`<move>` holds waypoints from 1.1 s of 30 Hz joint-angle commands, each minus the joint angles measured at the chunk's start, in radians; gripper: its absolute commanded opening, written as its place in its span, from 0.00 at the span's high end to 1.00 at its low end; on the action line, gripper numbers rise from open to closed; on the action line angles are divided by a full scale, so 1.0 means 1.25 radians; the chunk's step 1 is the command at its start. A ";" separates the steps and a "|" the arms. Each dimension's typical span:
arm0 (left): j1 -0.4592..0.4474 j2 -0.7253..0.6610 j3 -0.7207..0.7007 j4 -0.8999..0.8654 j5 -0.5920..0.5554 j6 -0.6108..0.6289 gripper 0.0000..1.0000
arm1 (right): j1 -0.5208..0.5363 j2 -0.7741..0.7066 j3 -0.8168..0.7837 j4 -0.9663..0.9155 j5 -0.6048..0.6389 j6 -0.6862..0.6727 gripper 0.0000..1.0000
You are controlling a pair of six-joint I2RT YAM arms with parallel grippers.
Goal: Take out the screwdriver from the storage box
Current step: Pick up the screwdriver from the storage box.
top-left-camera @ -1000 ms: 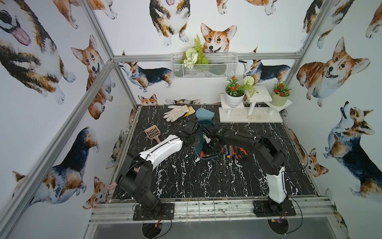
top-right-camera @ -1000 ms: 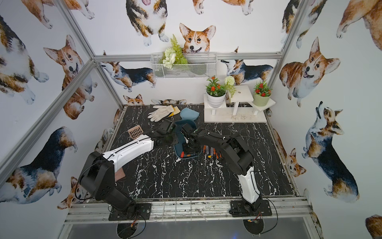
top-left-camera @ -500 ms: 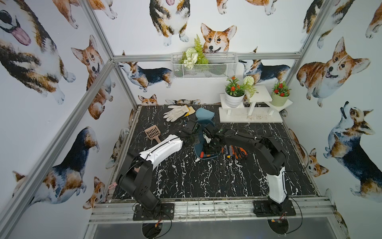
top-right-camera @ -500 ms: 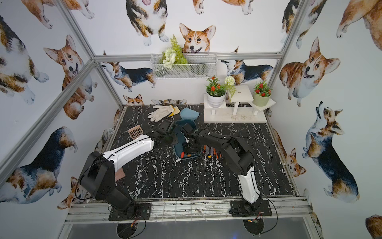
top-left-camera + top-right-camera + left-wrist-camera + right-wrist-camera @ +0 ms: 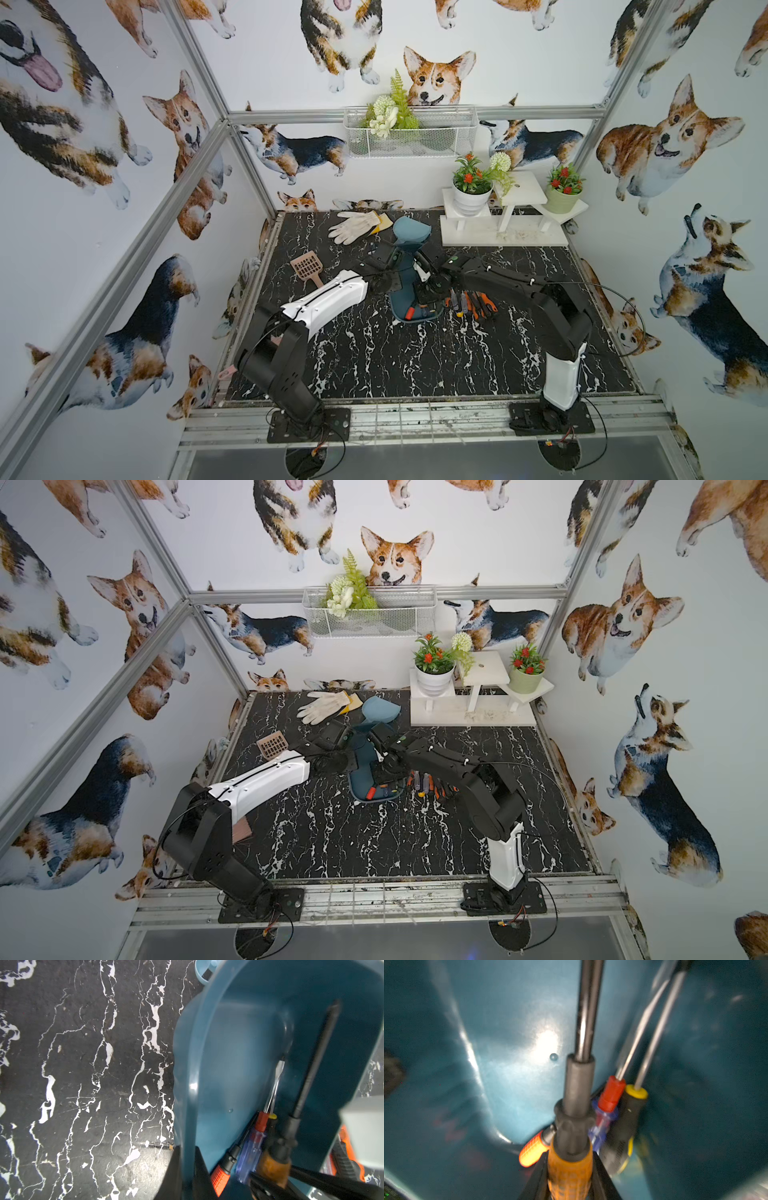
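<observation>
Right jaws tightened | screwdriver (image 5: 570, 1172) clamped between them, in storage box (image 5: 508, 1076) | left jaws pinching rim

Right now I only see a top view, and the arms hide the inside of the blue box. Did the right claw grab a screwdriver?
Observer: Yes. The right wrist view shows the right gripper closed on the orange-handled screwdriver, inside the storage box.
Operator: What's the other claw doing?
Observer: In the left wrist view, the left gripper pinches the box's rim.
Operator: Are more screwdrivers in there?
Observer: Three lie beside it: a clear blue-handled screwdriver, a black-handled screwdriver with a yellow collar, and a red-orange-gripped screwdriver.
</observation>
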 commanded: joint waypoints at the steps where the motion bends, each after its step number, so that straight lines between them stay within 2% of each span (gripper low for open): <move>1: 0.000 -0.004 0.012 -0.001 -0.010 0.003 1.00 | -0.001 -0.032 -0.001 -0.025 0.030 -0.023 1.00; 18: 0.000 0.013 0.014 -0.003 -0.009 -0.009 1.00 | -0.019 -0.178 -0.046 -0.059 0.096 -0.048 1.00; 25: 0.000 0.012 0.012 -0.005 -0.009 -0.010 1.00 | -0.076 -0.250 -0.114 -0.077 0.109 -0.054 1.00; 33: 0.000 0.009 0.011 -0.005 -0.008 -0.012 1.00 | -0.139 -0.273 -0.172 -0.115 0.119 -0.081 1.00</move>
